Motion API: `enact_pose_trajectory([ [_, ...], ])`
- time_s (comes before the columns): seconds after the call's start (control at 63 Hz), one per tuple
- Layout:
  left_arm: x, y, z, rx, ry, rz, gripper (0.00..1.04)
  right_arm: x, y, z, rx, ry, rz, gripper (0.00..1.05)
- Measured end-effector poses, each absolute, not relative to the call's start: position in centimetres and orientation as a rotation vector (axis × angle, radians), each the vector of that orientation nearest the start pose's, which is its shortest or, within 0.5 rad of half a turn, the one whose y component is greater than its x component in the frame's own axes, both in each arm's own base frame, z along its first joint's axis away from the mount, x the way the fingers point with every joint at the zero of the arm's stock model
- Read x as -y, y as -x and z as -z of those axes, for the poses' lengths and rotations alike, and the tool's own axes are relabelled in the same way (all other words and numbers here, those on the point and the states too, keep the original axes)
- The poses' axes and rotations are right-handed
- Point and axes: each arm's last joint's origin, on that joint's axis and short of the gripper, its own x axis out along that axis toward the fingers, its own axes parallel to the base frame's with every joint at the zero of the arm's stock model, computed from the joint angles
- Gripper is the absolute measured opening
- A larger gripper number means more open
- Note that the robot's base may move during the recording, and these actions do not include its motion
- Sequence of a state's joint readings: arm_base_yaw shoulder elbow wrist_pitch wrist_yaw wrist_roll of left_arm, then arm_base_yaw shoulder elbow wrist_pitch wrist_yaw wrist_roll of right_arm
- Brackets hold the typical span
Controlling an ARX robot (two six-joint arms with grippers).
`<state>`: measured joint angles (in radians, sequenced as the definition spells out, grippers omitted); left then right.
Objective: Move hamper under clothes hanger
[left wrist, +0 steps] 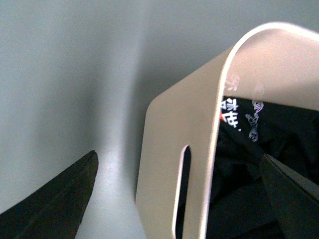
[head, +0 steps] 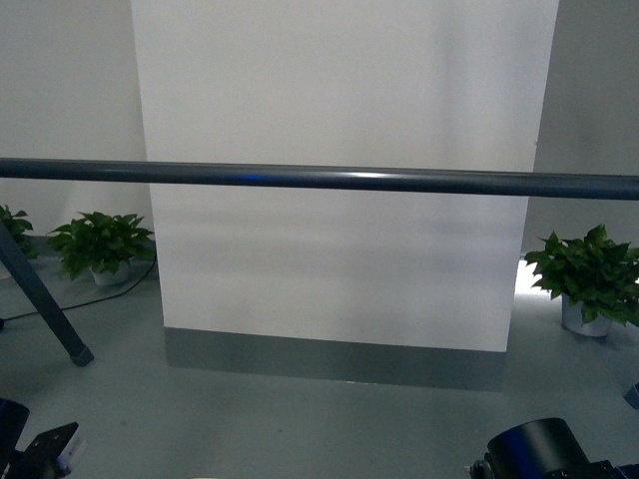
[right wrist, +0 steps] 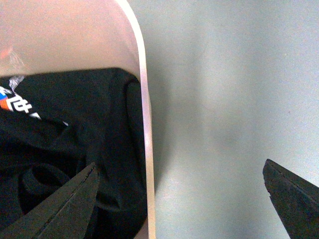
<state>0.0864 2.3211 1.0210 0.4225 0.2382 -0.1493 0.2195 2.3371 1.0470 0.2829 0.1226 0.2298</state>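
Grey-green floor [head: 300, 419], white wall panel, potted plants [head: 105, 244] off to the sides. The hamper [left wrist: 174, 149] sits low between both arms, dark clothes [right wrist: 65, 134] inside, with the clothes hanger [head: 319, 178] bar crossing just ahead. Left hand [left wrist: 179, 199] straddles one wall by the slot handle, fingers spread wide; right hand [right wrist: 179, 199] straddles the opposite wall, equally apart. Both wrists point downward, apparently set to pinch the rims for a two-armed carry.
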Motion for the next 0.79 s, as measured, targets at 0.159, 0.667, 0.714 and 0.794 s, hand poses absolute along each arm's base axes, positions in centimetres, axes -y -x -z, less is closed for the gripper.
enact_pose_trajectory([
  [0.159,-2.6,-39.2,-3.5,-0.810,0.284,0.109,0.98,-7.9,-38.0,-1.8,-0.935,-0.040,0.021,0.97],
  [0.667,-1.6,-40.9,-15.2,-0.589,0.241,0.244,0.98,-7.5,-39.6,-12.0,-0.722,0.004,0.003,0.97],
  [0.714,-1.6,-41.1,-16.9,-0.555,0.230,0.251,0.98,-7.4,-39.7,-13.4,-0.691,0.010,0.004,0.97],
  [0.794,-1.5,-41.5,-20.8,-0.476,0.201,0.269,0.98,-7.1,-39.9,-17.0,-0.618,0.033,0.009,0.97],
])
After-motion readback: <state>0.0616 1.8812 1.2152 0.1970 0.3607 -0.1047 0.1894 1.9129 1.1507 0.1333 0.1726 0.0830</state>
